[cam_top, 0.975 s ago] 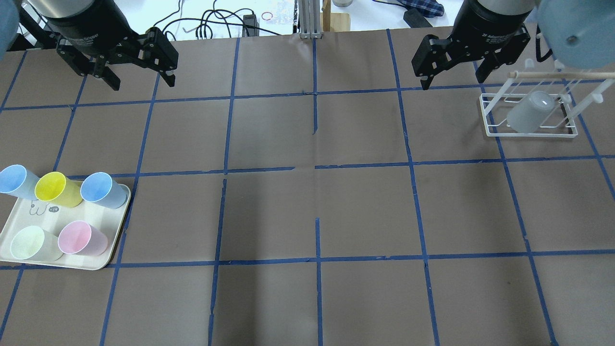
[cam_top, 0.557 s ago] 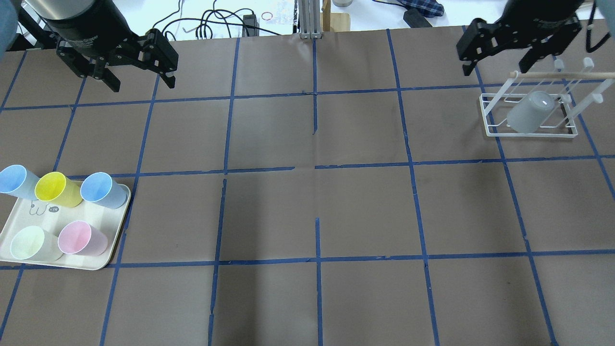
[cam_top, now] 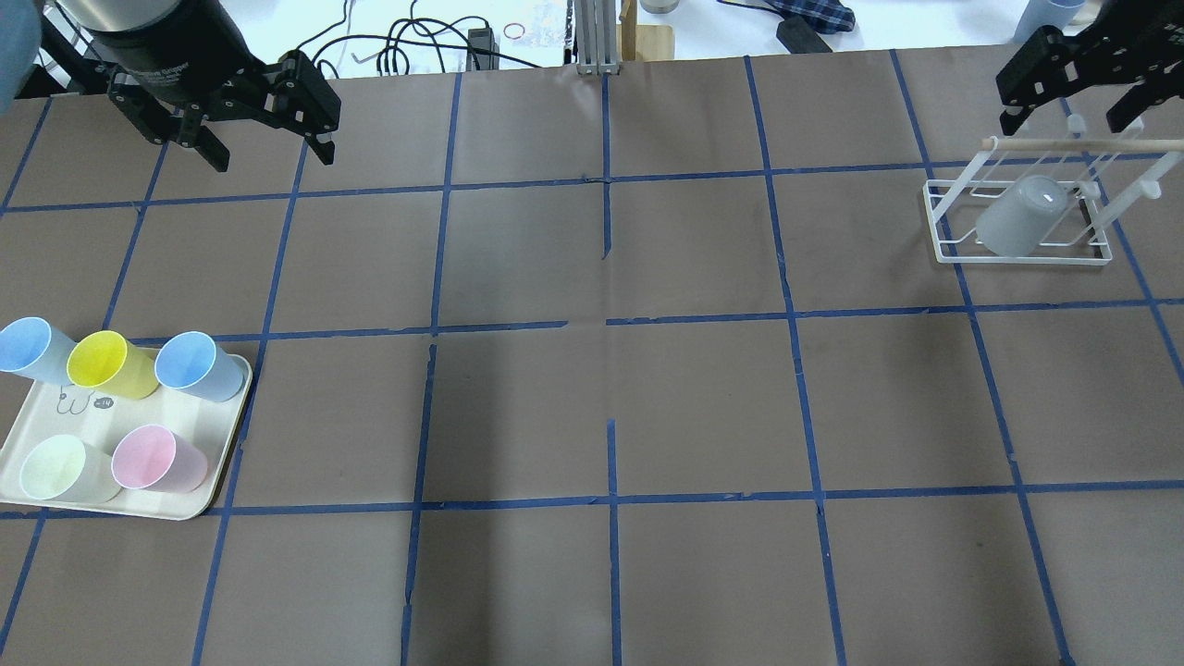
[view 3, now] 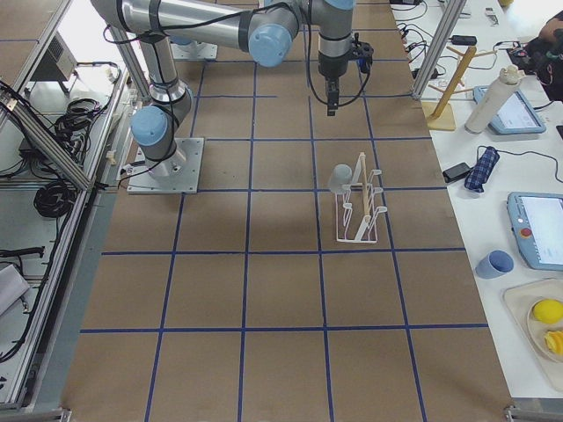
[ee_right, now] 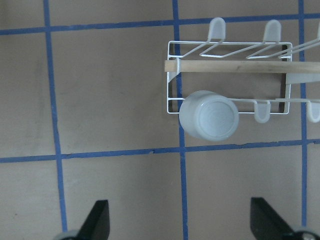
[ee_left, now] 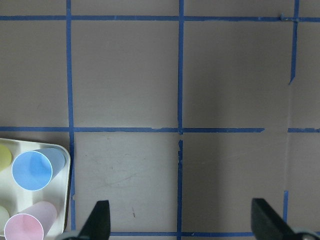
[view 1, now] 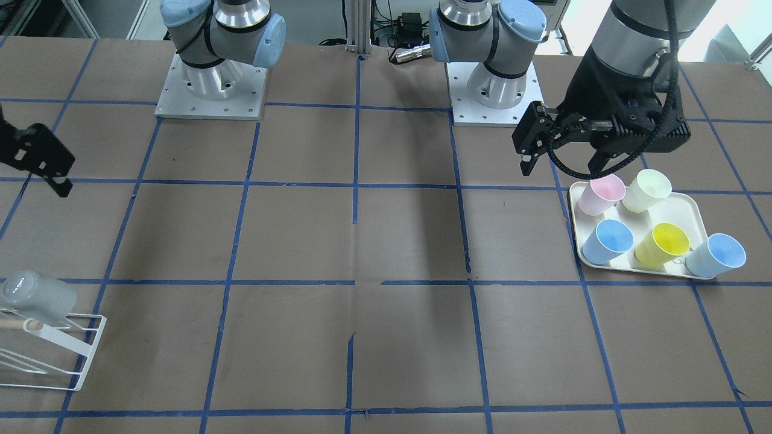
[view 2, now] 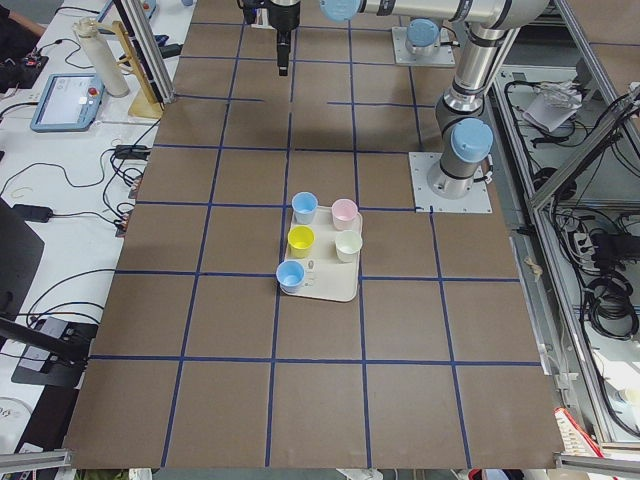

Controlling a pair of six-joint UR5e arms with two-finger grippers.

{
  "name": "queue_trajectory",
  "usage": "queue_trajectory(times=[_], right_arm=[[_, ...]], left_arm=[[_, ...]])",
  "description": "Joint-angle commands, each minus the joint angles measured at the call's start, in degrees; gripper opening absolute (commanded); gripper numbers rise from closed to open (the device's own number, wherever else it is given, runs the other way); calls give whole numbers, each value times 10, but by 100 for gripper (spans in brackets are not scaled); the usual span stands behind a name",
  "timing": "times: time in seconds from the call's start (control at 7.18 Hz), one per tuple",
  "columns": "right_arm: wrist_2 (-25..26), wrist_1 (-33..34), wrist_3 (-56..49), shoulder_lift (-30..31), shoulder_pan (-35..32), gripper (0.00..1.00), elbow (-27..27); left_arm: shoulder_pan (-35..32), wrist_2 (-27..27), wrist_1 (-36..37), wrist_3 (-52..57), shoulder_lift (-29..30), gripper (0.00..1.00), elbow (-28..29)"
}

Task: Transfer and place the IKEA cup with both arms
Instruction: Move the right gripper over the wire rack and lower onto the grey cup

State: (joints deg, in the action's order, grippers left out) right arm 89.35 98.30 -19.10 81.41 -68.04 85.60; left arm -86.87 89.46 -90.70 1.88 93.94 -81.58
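Cup [cam_top: 1022, 217] sits inverted on rack [cam_top: 943, 250] near far right corner | left gripper [cam_top: 274, 157] and right gripper [ee_right: 182, 220] both spread wide, empty | transfer not done yet; right gripper is heading to the rack for the cup

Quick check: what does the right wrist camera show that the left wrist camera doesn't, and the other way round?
Right wrist only: the IKEA cup, base up on the white wire rack.
Left wrist only: a corner of the cream tray holding a light-blue cup and a pink cup.
Both: the brown table with its blue tape grid, and that arm's own pincer at the bottom edge, the left pincer and the right pincer, each open and empty.
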Motion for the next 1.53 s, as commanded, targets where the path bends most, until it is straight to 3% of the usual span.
queue_trajectory(times=[0.0,0.42,1.11,1.39], right_arm=[[-1,44,-15,-43,24,100,20],[0,117,-15,-106,24,100,41],[17,132,-10,-135,24,100,42],[16,133,-10,-135,24,88,42]], left_arm=[[3,-2,-4,1,-10,100,-13],[4,-5,-2,1,-10,100,-10],[6,2,-8,1,-15,100,-14],[5,3,-4,-2,-7,100,-3]])
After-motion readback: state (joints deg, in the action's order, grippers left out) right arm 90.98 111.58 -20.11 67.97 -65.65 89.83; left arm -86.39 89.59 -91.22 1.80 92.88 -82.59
